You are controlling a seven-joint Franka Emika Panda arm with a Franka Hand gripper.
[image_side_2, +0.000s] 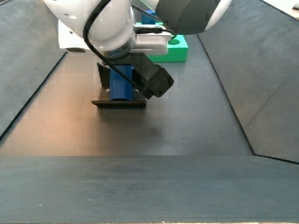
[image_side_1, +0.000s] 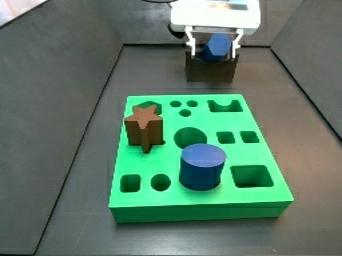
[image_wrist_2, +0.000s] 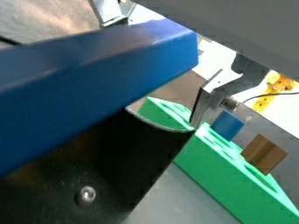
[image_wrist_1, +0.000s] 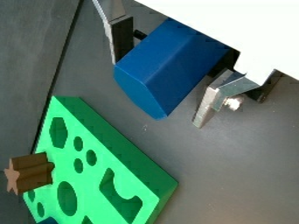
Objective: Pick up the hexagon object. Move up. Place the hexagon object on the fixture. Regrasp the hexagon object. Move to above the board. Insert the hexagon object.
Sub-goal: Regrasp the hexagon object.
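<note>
The hexagon object (image_wrist_1: pixel 170 63), a slim blue bar, sits between the fingers of my gripper (image_wrist_1: pixel 163 87), which is open around it. In one side view the gripper (image_side_1: pixel 214 45) hangs at the back of the floor, with the bar (image_side_2: pixel 121 77) reaching down into the dark fixture (image_side_1: pixel 210 68). The fixture (image_wrist_2: pixel 105 166) shows directly under the bar (image_wrist_2: pixel 82 79) in a wrist view. The green board (image_side_1: pixel 201 195) lies apart from the gripper, in the middle of the floor. Whether the bar touches the fixture's notch is hidden.
A brown star peg (image_side_1: pixel 144 125) and a short blue cylinder (image_side_1: pixel 202 165) stand in the board's holes. Dark sloping walls (image_side_1: pixel 80 120) close in the floor on both sides. The robot's white arm (image_side_2: pixel 105 22) towers over the fixture (image_side_2: pixel 121 94).
</note>
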